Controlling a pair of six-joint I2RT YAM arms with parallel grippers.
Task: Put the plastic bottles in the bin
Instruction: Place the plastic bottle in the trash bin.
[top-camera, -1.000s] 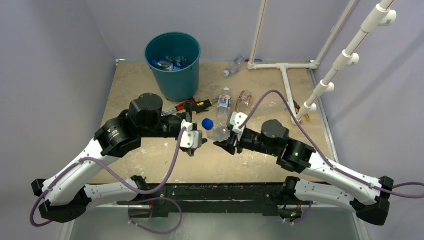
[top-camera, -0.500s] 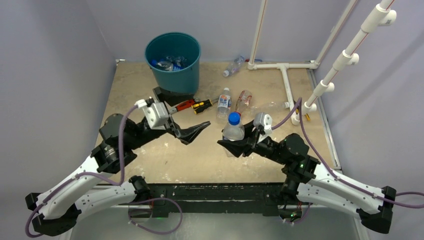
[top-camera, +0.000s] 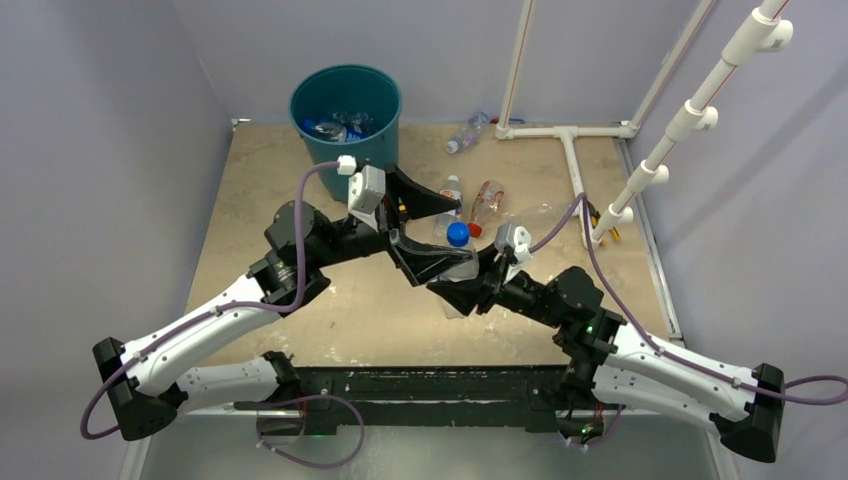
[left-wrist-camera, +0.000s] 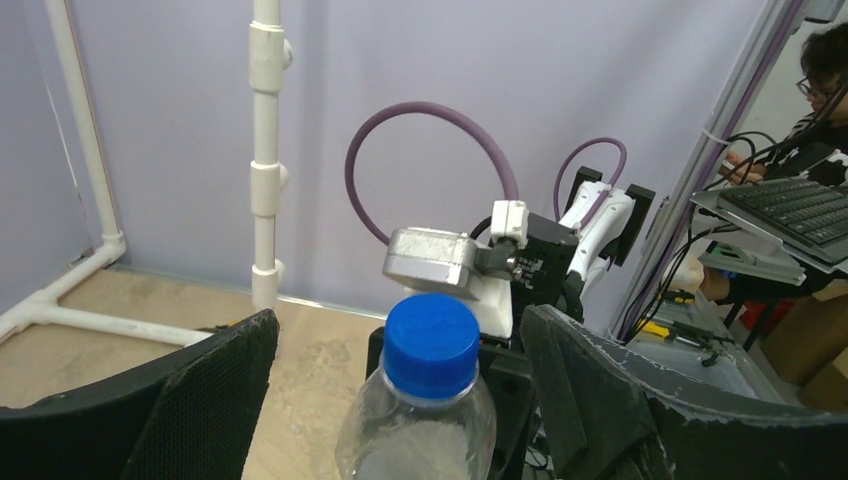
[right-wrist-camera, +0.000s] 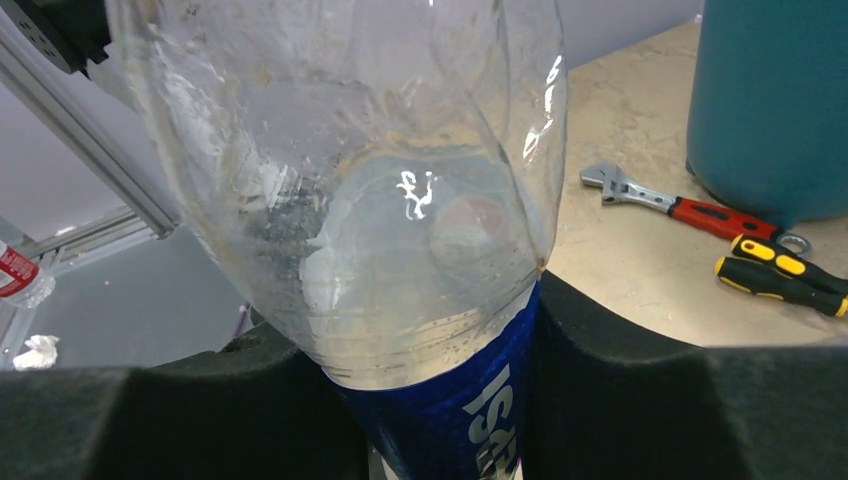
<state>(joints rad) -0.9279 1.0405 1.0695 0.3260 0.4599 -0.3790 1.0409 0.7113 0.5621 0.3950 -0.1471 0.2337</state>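
The right gripper (right-wrist-camera: 430, 415), clenched on the bottle (right-wrist-camera: 380, 230), holds it upright over the table (top-camera: 250, 200) with its cap (left-wrist-camera: 432, 335) between the jaws of the released left gripper (left-wrist-camera: 400, 350), apparently for handover toward the bin (top-camera: 350, 165).

My left arm (top-camera: 200, 332) and right arm (top-camera: 670, 365) are white with fat round black joints. A purple cable (left-wrist-camera: 430, 108) loops along each. My left gripper (left-wrist-camera: 400, 320) has black bumpy fingers (left-wrist-camera: 610, 400). The right wrist carries a grey box (left-wrist-camera: 430, 258).
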